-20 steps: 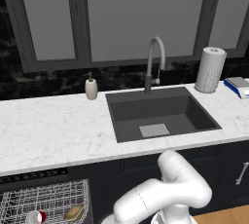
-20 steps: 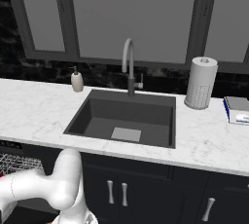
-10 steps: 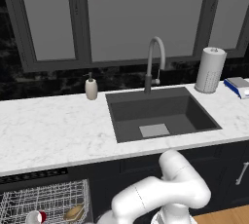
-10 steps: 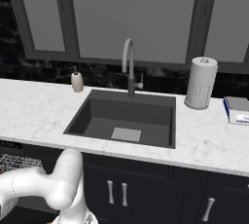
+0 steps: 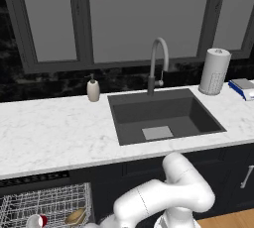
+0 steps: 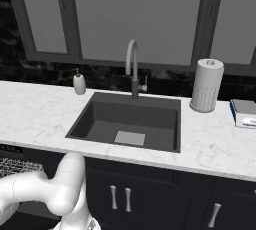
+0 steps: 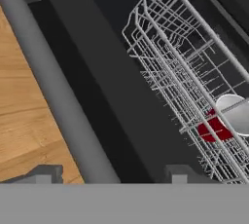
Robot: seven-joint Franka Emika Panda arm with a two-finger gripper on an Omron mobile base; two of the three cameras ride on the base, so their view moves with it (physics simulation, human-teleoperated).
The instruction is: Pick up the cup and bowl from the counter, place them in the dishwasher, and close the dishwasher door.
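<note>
1. The hand hangs over the lowered dishwasher door; its two dark fingertips stand apart on either side of the door's long grey handle bar, with nothing seen clamped between them. Whether they press on the bar cannot be told.
2. The door is a flat dark panel, lying open above the wooden floor.
3. The dishwasher sits under the left end of the table, with its white wire rack pulled out.
4. The cup lies on its side in the rack; in the hand view its red wall and white rim show through the wires.
5. The bowl rests in the same rack, just beside the cup and nearer the rack's right edge.
6. On the table, a soap dispenser stands at the back edge, left of the dark sink and its faucet.
7. A paper towel roll stands upright near the back edge, right of the sink, and a blue-and-white box lies at the far right end.
</note>
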